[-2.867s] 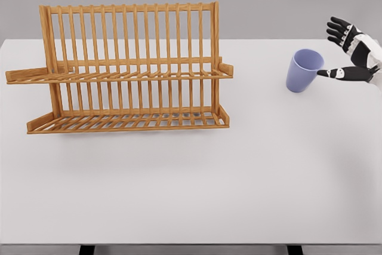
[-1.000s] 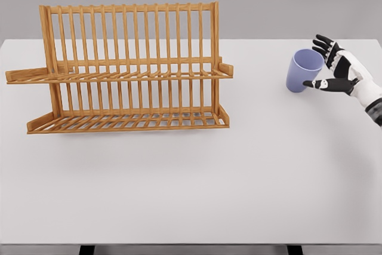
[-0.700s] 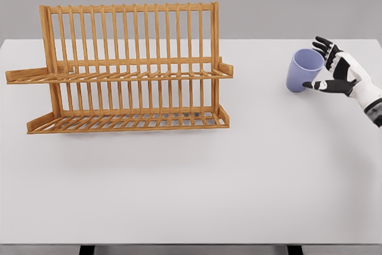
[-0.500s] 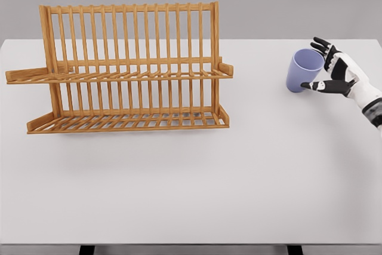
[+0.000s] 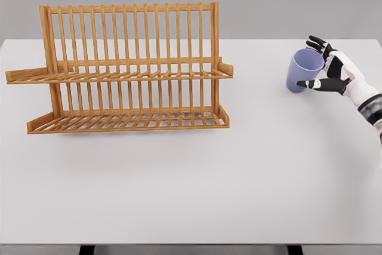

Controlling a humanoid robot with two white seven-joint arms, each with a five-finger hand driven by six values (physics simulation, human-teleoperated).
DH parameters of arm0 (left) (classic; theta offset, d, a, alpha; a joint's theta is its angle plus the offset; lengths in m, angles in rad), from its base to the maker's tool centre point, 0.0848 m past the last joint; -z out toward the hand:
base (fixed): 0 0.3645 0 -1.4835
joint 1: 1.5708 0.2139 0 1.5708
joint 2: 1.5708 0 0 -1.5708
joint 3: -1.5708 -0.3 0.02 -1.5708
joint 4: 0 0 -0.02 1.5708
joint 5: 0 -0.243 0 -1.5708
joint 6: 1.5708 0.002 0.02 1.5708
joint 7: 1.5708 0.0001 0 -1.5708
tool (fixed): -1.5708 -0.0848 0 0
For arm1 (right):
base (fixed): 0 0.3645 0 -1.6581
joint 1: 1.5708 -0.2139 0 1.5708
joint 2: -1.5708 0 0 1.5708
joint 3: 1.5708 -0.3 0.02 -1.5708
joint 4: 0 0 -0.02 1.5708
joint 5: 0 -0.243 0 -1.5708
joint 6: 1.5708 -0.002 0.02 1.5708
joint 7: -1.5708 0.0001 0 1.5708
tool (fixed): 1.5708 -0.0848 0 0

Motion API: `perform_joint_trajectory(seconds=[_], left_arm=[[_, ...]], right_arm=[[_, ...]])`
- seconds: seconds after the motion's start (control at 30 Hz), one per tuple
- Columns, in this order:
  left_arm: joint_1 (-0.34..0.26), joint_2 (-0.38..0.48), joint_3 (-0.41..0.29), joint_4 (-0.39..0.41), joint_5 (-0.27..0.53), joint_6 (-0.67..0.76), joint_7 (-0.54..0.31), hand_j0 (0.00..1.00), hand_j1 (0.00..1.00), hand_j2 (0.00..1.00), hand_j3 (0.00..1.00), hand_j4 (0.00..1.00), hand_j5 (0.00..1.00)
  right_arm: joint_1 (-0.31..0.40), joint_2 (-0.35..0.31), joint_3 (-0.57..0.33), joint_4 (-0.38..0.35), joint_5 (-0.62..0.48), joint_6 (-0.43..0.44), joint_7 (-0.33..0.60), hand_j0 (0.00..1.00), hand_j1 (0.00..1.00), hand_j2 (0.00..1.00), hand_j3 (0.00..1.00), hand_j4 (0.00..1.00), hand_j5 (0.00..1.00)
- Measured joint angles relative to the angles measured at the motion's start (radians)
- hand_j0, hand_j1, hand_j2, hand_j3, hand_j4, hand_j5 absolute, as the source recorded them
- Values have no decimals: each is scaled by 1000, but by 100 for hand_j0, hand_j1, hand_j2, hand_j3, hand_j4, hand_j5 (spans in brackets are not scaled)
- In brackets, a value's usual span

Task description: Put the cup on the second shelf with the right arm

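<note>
Lavender cup [image 5: 302, 70], honey-brown rack [image 5: 128, 70], white table [image 5: 191, 177]

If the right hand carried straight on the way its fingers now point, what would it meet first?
Most likely the cup: the right hand is open beside it, fingers aimed left at its wall. Whether they already touch is unclear from this one view.

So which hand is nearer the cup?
Right. The right hand is at the cup's right side, fingers spread around it, not clearly gripping. The left hand is out of view.
</note>
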Motion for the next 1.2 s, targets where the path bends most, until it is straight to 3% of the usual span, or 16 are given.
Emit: perform_joint_trajectory(seconds=[0.07, 0.1, 0.23, 0.7, 1.2], left_arm=[[0, 0, 0, 0, 0, 0, 0, 100, 100, 100, 100, 100, 100], [0, 0, 0, 0, 0, 0, 0, 100, 100, 100, 100, 100, 100], [0, 0, 0, 0, 0, 0, 0, 100, 100, 100, 100, 100, 100], [0, 0, 0, 0, 0, 0, 0, 100, 100, 100, 100, 100, 100], [0, 0, 0, 0, 0, 0, 0, 100, 100, 100, 100, 100, 100]], right_arm=[[-2, 0, -2, 0, 6, 1, -1, 98, 98, 98, 98, 98, 98], [0, 0, -3, 0, 6, 2, -2, 89, 89, 89, 89, 89, 89], [0, 0, -6, 0, 5, 2, -4, 74, 74, 74, 74, 74, 74], [-3, -1, -5, -15, 18, -7, 0, 69, 69, 69, 69, 69, 69], [2, -7, -9, -135, 13, -8, 0, 67, 67, 67, 67, 67, 67]])
